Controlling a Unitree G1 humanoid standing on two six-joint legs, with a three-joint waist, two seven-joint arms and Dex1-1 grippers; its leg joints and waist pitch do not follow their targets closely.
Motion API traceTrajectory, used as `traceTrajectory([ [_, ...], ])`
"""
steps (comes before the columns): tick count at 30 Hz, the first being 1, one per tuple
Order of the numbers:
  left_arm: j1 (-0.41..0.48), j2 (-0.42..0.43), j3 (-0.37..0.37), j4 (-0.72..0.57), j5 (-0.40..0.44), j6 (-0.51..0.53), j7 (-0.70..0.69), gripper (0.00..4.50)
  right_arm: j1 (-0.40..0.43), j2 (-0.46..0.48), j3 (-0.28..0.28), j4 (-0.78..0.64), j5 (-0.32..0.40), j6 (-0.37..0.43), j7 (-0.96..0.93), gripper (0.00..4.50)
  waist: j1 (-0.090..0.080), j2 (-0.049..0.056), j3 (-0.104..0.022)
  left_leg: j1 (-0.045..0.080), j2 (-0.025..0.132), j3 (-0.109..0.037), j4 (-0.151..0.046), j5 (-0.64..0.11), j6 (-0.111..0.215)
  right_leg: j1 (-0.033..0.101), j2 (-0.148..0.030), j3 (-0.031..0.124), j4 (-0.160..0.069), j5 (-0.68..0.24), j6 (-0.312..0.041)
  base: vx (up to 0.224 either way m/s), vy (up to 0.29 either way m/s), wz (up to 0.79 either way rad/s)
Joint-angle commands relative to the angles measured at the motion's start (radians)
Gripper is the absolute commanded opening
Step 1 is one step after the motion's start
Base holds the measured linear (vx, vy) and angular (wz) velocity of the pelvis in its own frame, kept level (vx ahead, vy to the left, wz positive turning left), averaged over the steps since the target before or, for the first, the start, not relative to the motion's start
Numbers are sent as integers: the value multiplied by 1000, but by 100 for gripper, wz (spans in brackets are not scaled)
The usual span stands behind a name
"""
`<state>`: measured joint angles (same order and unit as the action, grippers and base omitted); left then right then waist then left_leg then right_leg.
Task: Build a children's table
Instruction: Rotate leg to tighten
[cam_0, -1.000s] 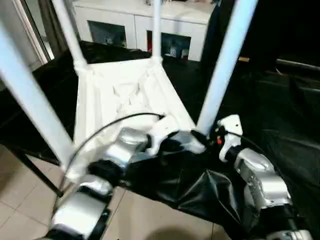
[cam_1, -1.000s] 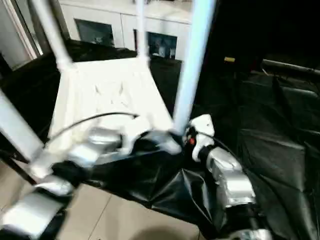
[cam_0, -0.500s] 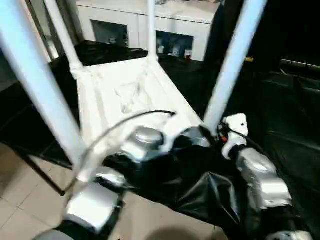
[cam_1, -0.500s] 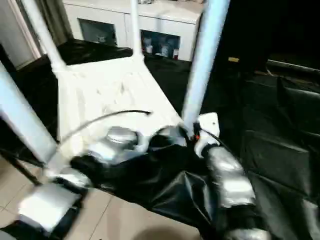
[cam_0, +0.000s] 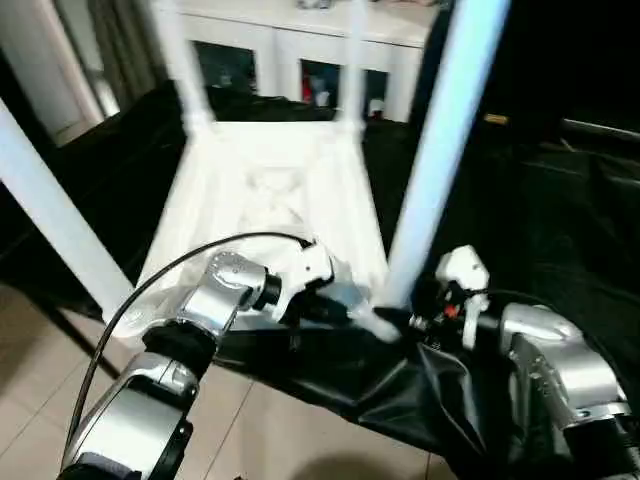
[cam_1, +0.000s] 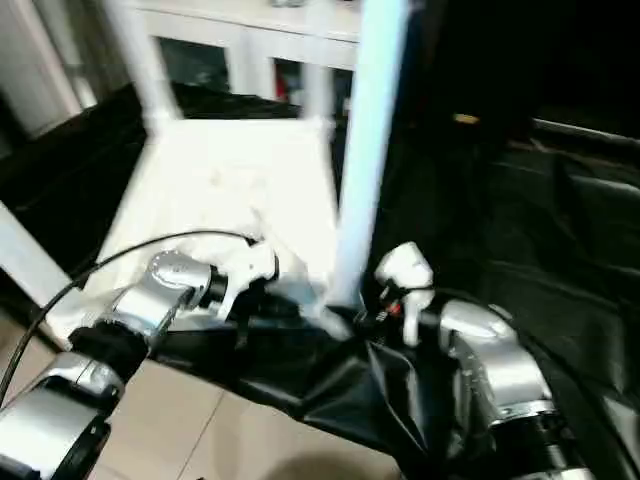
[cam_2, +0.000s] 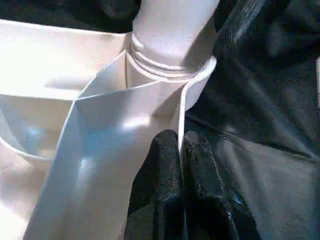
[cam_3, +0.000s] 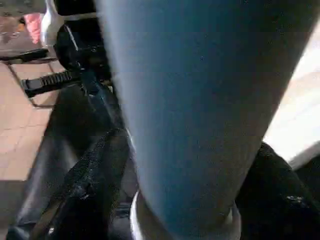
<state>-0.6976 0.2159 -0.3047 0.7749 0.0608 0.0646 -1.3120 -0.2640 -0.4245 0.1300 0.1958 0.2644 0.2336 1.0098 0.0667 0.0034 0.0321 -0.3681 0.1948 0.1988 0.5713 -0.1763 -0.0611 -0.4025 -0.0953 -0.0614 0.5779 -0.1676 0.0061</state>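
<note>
End effectors (cam_2: 181, 165) (cam_3: 185, 165) — both on table (cam_0: 270, 180)

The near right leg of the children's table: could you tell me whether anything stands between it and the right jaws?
Nothing visible does. The right gripper has its jaws on either side of the near right leg, just above its socket, with no object between them.

three of the four table legs (cam_0: 440, 150) run past the top edge.

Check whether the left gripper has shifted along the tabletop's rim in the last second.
No. The left gripper still sits right beside the near leg socket, jaws shut on the tabletop rim.
</note>
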Motion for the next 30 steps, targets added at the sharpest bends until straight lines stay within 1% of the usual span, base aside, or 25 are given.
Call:
traceTrajectory([
  [1,22,-17,6,-12,-63,13,-33,0,-1,-4,3,-13,6,2,11,278,-1,-22,-50,10,40,-12,-60,-208,95,45,-50,36,-60,-225,-241,0,0,0],
  [3,30,-11,6,-33,-62,23,-42,0,-4,-7,7,-14,12,9,24,262,-2,-23,-50,10,38,-13,-61,-221,85,46,-52,36,-63,-254,-227,0,0,0],
  [5,38,-5,6,-55,-65,37,-50,0,-5,-11,8,-16,14,13,35,240,-3,-23,-51,9,38,-14,-61,-215,84,47,-52,36,-62,-254,-223,0,0,0],
  [6,42,-3,6,-64,-65,44,-52,0,-6,-13,9,-15,15,13,39,230,-4,-22,-51,9,38,-13,-60,-208,86,46,-51,36,-62,-245,-224,0,0,0],
  [7,44,-1,6,-72,-64,51,-55,0,-6,-15,9,-14,18,12,45,230,-4,-22,-52,9,38,-13,-60,-204,87,47,-51,36,-60,-236,-225,0,0,0],
  [9,46,2,7,-76,-63,57,-58,0,-3,-19,7,-13,24,12,54,209,-4,-23,-52,9,37,-12,-58,-190,94,47,-49,36,-58,-214,-231,0,0,0],
  [11,47,3,8,-75,-62,58,-56,0,-2,-19,5,-12,25,12,54,203,-3,-23,-53,8,37,-12,-57,-183,97,48,-49,36,-57,-205,-234,0,0,0],
  [13,45,-5,14,-63,-56,53,-26,0,4,-5,-11,-3,24,6,23,199,-4,-23,-54,8,36,-11,-56,-181,98,48,-49,36,-57,-205,-233,0,0,0],
  [14,40,-14,17,-49,-46,54,10,0,3,9,-23,10,18,5,-12,199,-4,-22,-53,9,36,-12,-57,-185,97,47,-49,36,-58,-213,-232,0,0,0],
  [15,25,-31,25,-14,-23,55,90,0,-1,35,-47,32,20,15,-65,198,-6,-23,-51,9,35,-11,-57,-197,91,44,-49,35,-62,-232,-228,0,0,0],
  [16,2,-54,35,33,4,63,196,0,-5,60,-68,57,9,11,-131,198,-9,-26,-51,8,33,-11,-57,-202,86,44,-47,35,-63,-246,-222,0,0,0],
  [17,-11,-66,41,57,18,70,252,0,-7,72,-77,70,-2,5,-168,198,-8,-26,-50,13,33,-11,-58,-217,72,41,-49,34,-68,-288,-212,0,0,0],
  [18,-40,-94,61,104,31,82,369,0,-7,97,-86,86,-26,-9,-236,197,-10,-26,-49,12,32,-14,-60,-231,57,42,-49,33,-71,-323,-200,0,0,0],
  [19,-40,-94,61,104,31,82,369,0,-7,97,-86,86,-26,-9,-236,197,-12,-27,-48,10,32,-14,-60,-235,52,42,-48,33,-73,-336,-192,0,0,0],
  [20,-64,-120,80,141,34,90,459,0,-6,124,-92,97,-50,-16,-309,197,-11,-29,-48,13,31,-15,-60,-246,47,41,-49,32,-77,-360,-181,0,0,0],
  [21,-89,-149,95,175,33,93,534,0,-8,164,-103,110,-84,-15,-420,196,-13,-30,-48,13,29,-15,-60,-248,41,38,-48,33,-79,-370,-172,0,0,0],
  [22,-93,-155,97,180,33,92,547,0,-8,174,-106,112,-90,-13,-446,196,-14,-28,-48,12,27,-15,-60,-251,40,37,-48,33,-81,-382,-166,0,0,0],
  [23,-105,-172,101,195,34,91,585,0,-8,202,-117,116,-102,-9,-511,194,-15,-32,-51,7,25,-17,-61,-241,44,45,-49,31,-80,-385,-155,0,0,0],
  [24,-118,-189,102,211,37,90,625,0,-9,233,-128,121,-117,-11,-586,194,-15,-29,-48,12,27,-15,-60,-243,47,35,-47,33,-84,-387,-150,0,0,0],
  [25,-126,-200,103,222,39,88,652,0,-9,254,-136,125,-128,-13,-637,194,-15,-30,-49,14,26,-16,-60,-244,45,35,-47,33,-84,-385,-150,0,0,0],
  [26,-139,-216,105,242,44,77,695,0,-12,283,-144,130,-143,-15,-698,194,-15,-24,-52,9,26,-18,-62,-232,43,40,-48,33,-80,-371,-149,0,0,0],
  [27,-147,-227,105,253,47,73,716,0,-15,305,-151,134,-152,-16,-742,194,-16,-26,-52,10,25,-17,-62,-230,46,38,-46,33,-82,-360,-148,0,0,0],
  [28,-162,-247,104,276,53,60,752,0,-22,340,-148,138,-166,-14,-787,194,-17,-21,-51,11,26,-17,-62,-232,45,37,-45,33,-80,-341,-155,0,0,0],
  [29,-169,-258,103,289,56,52,769,0,-25,357,-143,140,-173,-12,-802,194,-19,-23,-53,9,26,-18,-63,-230,43,41,-45,32,-79,-324,-157,0,0,0],
  [30,-169,-258,103,289,56,52,769,0,-25,357,-143,140,-173,-12,-802,194,-17,-23,-53,12,26,-18,-63,-235,47,40,-45,33,-79,-312,-159,0,0,0],
])
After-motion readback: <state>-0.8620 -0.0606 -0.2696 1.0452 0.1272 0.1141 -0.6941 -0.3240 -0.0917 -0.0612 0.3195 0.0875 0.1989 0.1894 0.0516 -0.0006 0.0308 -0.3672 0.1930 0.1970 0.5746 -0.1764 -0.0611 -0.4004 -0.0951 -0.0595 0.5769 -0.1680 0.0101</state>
